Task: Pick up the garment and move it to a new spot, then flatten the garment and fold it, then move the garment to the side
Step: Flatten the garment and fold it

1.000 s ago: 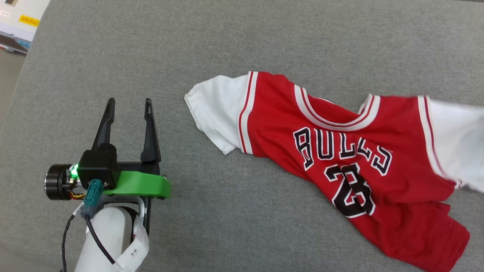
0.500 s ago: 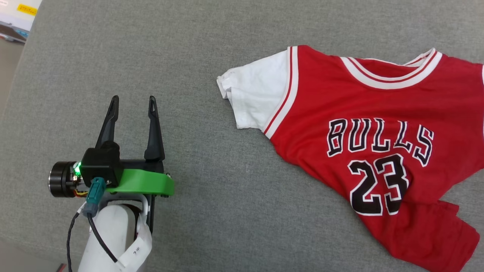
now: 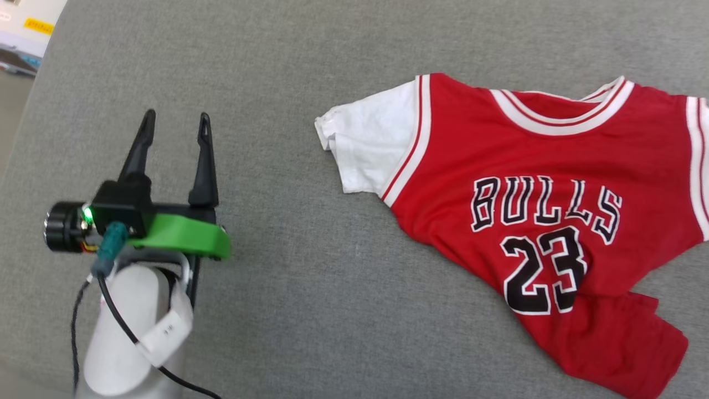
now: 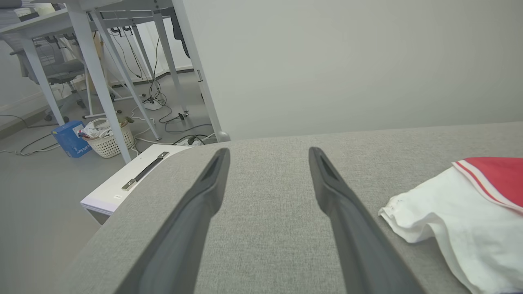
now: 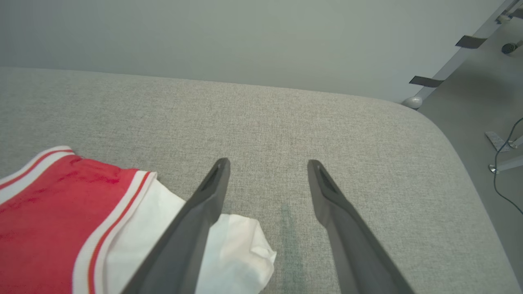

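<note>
Garment is laid print-up toward right edge of grey surface, shoulders running L–R; R gripper, jaws wide & empty, is poised just over one white sleeve, so is judged nearer than L gripper, likewise wide, well apart leftward.

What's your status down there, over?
Left claw open, empty, apart from jersey. Right claw open, empty, at jersey's edge. Jersey face-up on grey cushion, hem rumpled. Nothing blocking.
</note>
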`<state>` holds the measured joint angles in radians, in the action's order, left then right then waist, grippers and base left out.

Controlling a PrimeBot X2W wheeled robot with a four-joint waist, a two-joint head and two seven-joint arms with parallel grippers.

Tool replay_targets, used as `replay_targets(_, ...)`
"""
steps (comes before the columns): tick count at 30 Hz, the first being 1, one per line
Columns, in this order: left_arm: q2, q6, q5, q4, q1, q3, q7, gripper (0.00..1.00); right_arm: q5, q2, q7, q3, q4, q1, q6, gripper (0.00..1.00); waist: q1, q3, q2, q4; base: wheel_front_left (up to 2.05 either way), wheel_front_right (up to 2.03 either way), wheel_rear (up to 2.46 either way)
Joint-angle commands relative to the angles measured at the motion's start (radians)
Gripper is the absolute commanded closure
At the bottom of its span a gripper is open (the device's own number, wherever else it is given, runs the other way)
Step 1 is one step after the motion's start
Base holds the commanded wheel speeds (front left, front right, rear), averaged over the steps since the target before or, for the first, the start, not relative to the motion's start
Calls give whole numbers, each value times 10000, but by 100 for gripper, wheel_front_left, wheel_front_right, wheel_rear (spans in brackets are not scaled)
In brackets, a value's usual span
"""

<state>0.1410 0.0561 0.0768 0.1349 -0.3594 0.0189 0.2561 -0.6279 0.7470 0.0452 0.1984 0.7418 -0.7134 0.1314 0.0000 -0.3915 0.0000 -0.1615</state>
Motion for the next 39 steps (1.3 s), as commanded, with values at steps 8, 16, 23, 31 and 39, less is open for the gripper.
replay_targets(8,2012,740,2488,1968,-4096,2591,-3711,0,657,-592,-1104,-408,-3195,1827,-7,0,0,793,0,1197,0,0,0)
replay_targets(16,3134,744,6119,2444,-6083,5688,-8240,0,837,-1076,209,-1107,-5880,3522,-7,0,0,490,0,1634,0,0,0)
replay_targets(23,3559,745,7394,3259,-7169,7304,-10261,0,1070,-1581,1107,-1210,-7409,4035,-7,0,0,-146,0,2160,0,0,0)
replay_targets(31,3848,745,7897,4279,-7414,8909,-10845,0,1191,-1837,1360,-954,-7781,3942,-7,0,0,-596,0,2628,0,0,0)
replay_targets(39,4194,745,8477,4647,-7258,10160,-10053,100,1050,-1704,1247,-1036,-7571,3931,-7,0,0,-454,0,2499,0,0,0)
